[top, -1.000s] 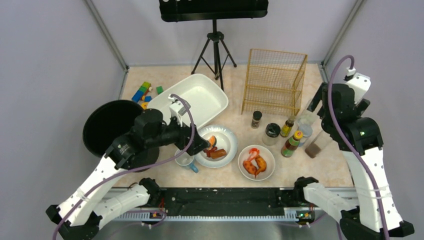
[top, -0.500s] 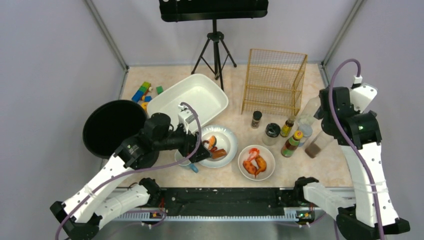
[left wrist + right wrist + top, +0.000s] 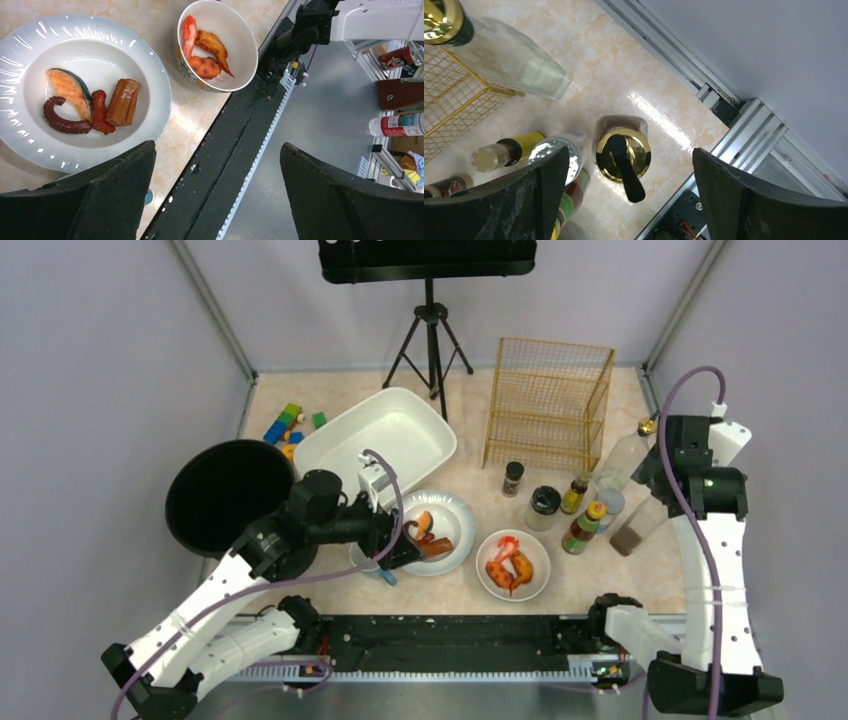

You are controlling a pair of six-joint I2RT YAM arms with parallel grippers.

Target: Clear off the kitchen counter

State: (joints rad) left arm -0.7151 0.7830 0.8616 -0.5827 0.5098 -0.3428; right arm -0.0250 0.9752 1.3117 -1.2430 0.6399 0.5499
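Observation:
The kitchen counter [image 3: 600,580] carries dishes and bottles. A white plate [image 3: 457,510] [image 3: 150,75] holds salmon, an octopus arm and sausage pieces. To its right, a white bowl [image 3: 541,583] [image 3: 242,40] holds shrimp. My left gripper [image 3: 402,546] [image 3: 217,146] hangs open over the plate's near-left edge, above a small cup [image 3: 372,562]. My right gripper [image 3: 655,485] [image 3: 631,150] is open, straddling from above a gold-lidded jar [image 3: 632,533] [image 3: 623,156] without touching it.
A white tub [image 3: 385,435] and coloured blocks [image 3: 290,425] lie at the back left, a black round bin [image 3: 225,495] beyond the left edge. A gold wire rack [image 3: 548,405] stands at the back. Small bottles [image 3: 580,520] and a clear bottle [image 3: 625,455] [image 3: 509,60] crowd the right gripper.
The right wrist has swung toward the near right and now hangs over the gold-lidded jar. The left gripper has slid slightly nearer, to the plate's near-left edge. Both stay open.

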